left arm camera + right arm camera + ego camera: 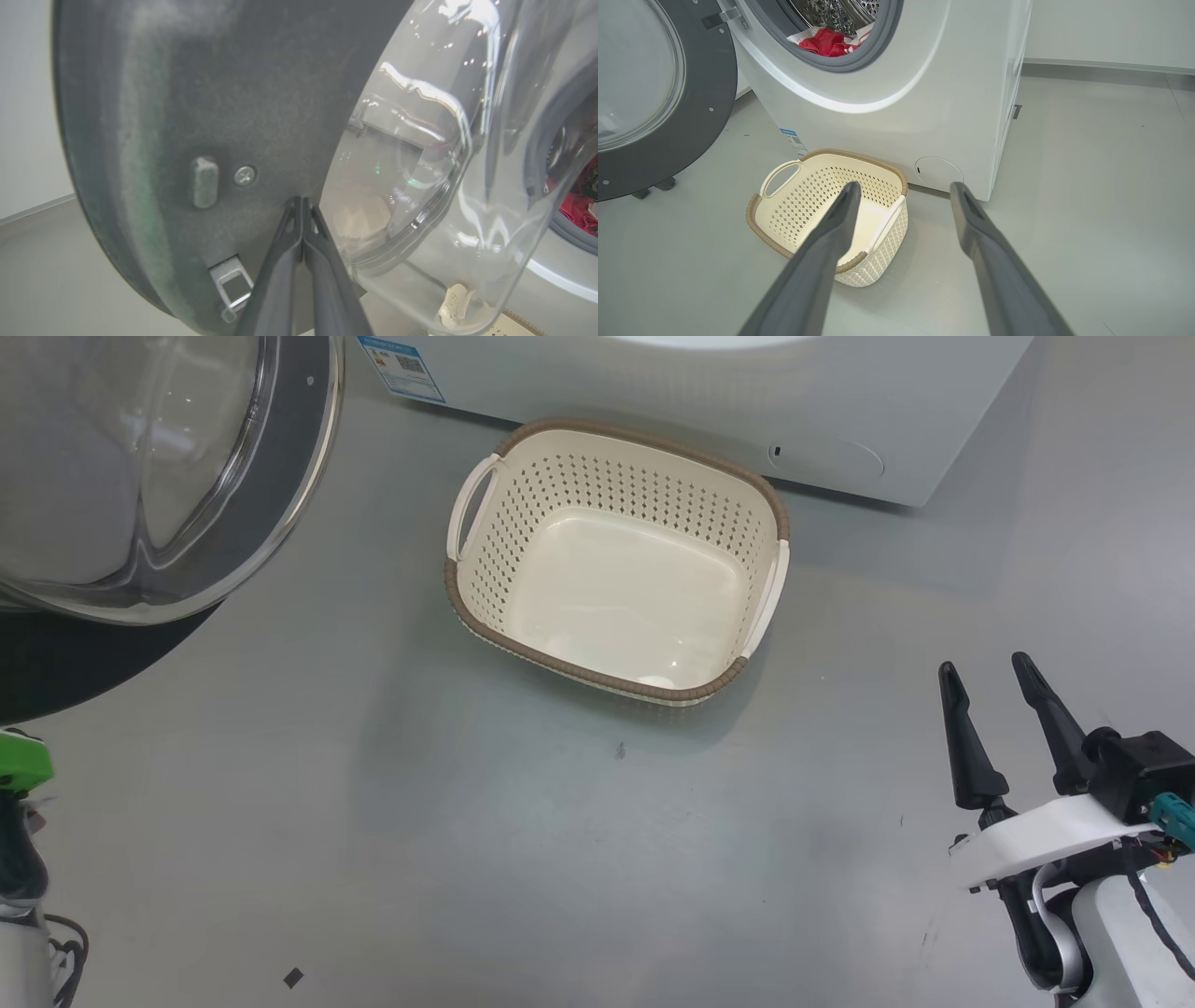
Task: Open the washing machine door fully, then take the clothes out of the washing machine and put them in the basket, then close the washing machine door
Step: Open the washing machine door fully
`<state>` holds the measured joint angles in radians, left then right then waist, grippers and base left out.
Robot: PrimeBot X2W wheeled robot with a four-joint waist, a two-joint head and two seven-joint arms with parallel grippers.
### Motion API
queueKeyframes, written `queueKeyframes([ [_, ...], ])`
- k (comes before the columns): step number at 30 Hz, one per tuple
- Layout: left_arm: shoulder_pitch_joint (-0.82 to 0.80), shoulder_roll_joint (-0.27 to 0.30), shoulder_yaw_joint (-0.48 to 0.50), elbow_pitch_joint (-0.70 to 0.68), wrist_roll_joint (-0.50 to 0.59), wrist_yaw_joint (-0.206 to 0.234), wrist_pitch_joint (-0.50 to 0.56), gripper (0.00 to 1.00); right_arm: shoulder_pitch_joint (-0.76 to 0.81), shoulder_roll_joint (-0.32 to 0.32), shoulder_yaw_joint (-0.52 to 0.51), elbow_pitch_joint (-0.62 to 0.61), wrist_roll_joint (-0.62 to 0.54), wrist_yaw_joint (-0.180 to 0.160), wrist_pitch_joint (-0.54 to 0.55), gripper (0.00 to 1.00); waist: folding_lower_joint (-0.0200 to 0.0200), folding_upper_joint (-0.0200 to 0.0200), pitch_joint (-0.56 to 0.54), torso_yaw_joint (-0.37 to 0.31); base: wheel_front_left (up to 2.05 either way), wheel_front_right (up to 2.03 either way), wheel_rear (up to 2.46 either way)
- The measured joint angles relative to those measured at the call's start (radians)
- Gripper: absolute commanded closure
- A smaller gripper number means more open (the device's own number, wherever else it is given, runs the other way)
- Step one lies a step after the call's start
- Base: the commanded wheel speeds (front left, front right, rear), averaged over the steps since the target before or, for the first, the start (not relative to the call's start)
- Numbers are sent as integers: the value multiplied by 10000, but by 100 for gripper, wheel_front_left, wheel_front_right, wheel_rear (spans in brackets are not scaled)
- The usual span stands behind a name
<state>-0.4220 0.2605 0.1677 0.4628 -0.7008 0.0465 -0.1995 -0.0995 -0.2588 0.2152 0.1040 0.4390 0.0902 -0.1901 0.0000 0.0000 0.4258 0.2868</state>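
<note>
The washing machine door (210, 93) stands swung open, its dark inner face and bulging glass window close before my left gripper (301, 200). That gripper is shut with nothing held, its tips touching the door's inner face just left of the glass. Red and white clothes (826, 42) lie inside the steel drum of the white washing machine (924, 116); a red patch of the clothes (577, 210) shows past the glass. The cream basket (523, 495) sits on the floor in front of the machine with nothing in it. My right gripper (983, 663) hangs open, right of the basket.
The open door (308, 476) overhangs the floor at upper left, left of the basket. Grey floor (597, 859) spreads before the washing machine (700, 401). A green part of my left arm (19, 761) shows at the left edge. A pale wall (1111, 28) runs behind the machine.
</note>
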Motion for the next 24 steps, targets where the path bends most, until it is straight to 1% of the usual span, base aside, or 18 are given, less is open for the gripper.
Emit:
queueKeyframes([
  [3, 0, -31, -75, 155, 23, -6, -48, 100, 0, 19, 4, 59, 4, 10, -4, 0, 0, 0, -143, 34, 0, 0, 0],
  [7, 0, -65, -196, 286, 117, -134, -107, 100, 0, 100, 48, 184, 21, 13, -19, 0, 0, 0, -386, 72, 0, 0, 0],
  [16, 75, -228, -903, 391, 629, -447, -146, 100, 0, 387, 140, 541, 94, 56, -226, 0, 0, 0, -1050, 107, 0, 0, 0],
  [24, 678, -405, -1586, 393, 1058, -819, -217, 100, 15, 690, 180, 928, 194, 56, -357, 0, 0, 0, -1946, 11, 0, 0, 0],
])
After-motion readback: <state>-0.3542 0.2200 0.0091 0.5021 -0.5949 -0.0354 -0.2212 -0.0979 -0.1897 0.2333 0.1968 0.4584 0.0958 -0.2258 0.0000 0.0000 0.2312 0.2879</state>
